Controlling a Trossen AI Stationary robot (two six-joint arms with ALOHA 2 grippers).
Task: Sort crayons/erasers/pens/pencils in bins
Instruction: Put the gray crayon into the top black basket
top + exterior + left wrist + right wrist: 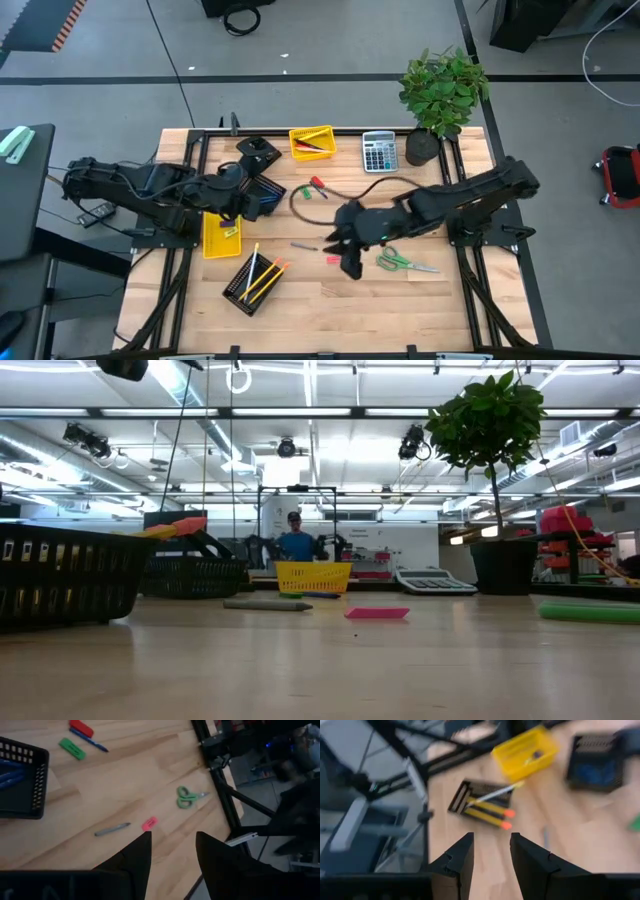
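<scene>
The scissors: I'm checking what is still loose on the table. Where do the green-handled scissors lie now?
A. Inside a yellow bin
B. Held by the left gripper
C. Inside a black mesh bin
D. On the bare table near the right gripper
D: the scissors lie on the bare wood beside the right gripper, outside every bin.

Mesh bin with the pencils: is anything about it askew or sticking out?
Yes. The mesh bin near the table's front edge sits turned at an angle to the table's sides, and its pencils jut past the rim toward the right end effector. Nothing looks spilled or damaged.
</scene>
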